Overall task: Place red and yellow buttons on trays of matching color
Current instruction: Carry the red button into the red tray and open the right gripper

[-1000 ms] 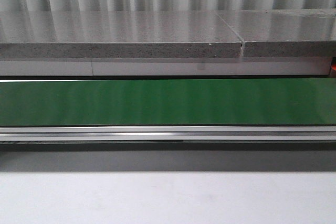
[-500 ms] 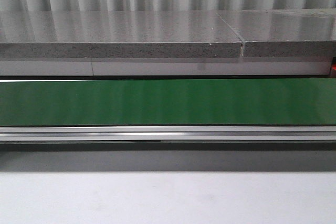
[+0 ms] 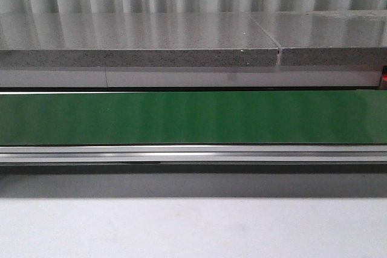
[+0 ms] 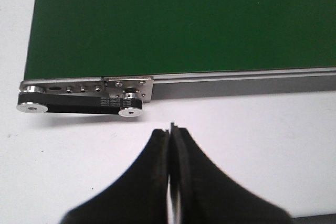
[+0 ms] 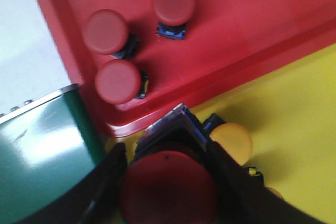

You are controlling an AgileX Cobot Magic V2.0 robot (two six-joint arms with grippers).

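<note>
In the right wrist view my right gripper [image 5: 167,182] is shut on a red button [image 5: 168,187], held above the edge where the red tray [image 5: 252,19] meets the yellow tray [image 5: 294,108]. Three red buttons [image 5: 118,81] lie in the red tray. A yellow button [image 5: 231,141] lies in the yellow tray beside my fingers. In the left wrist view my left gripper [image 4: 170,129] is shut and empty, over the white table near the end of the green conveyor belt [image 4: 178,22]. Neither gripper shows in the front view.
The green belt [image 3: 193,117] runs across the front view with a metal rail [image 3: 193,152] below and a grey stone ledge [image 3: 139,40] behind. A belt pulley bracket [image 4: 79,100] sticks out at the belt's end. The belt's end [image 5: 37,150] borders the red tray.
</note>
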